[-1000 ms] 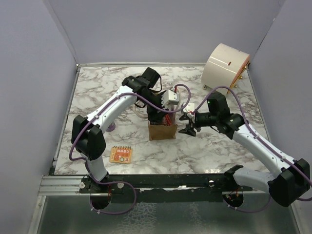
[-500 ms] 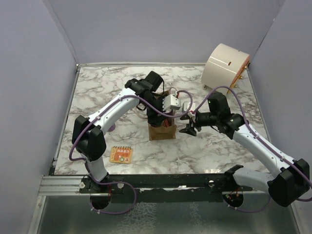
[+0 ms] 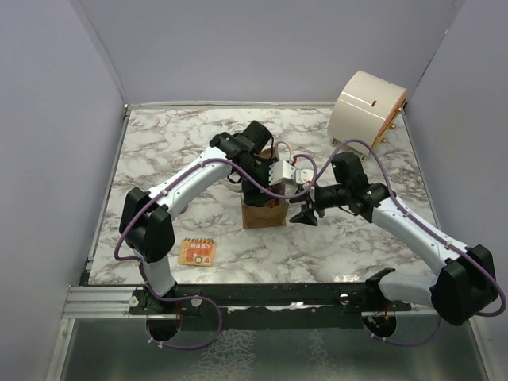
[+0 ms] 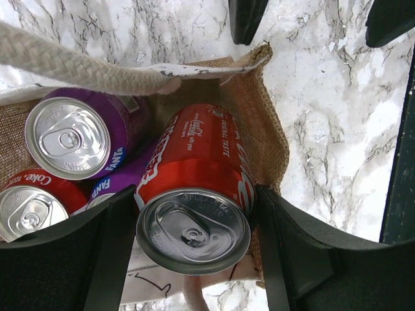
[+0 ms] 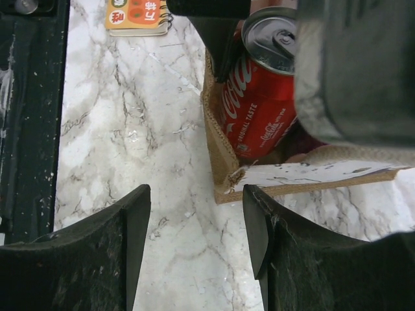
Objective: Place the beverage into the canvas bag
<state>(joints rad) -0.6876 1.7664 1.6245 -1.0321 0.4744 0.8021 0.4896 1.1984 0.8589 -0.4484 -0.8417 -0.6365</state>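
A small orange notepad lies at the left of the marble desk, well apart from the work. The left hand is clamped on a red Coca-Cola can, its fingers pressed to either side of the can's upper end, above the canvas bag. The can is tilted. Its base is already below the rim and leans toward the bag's right wall, while its top is outside.

Inside the bag beside it stand a purple Fanta can and another Coke can, with a second purple can showing between them. A cream rope handle crosses the opening. Just right of the bag, the right hand hangs wide open with nothing in it; I cannot tell whether it touches the burlap. At the far right stands a cream drum-shaped container.

The bag looks nearly full, so the slot left for this can is narrow. If released at this lean, the can may wedge across the other tops or slide out over the soft wall. Pushing it down could bulge that wall or tip the bag rightward, since nothing visibly braces it. The handle could also snag the left hand on its way out.
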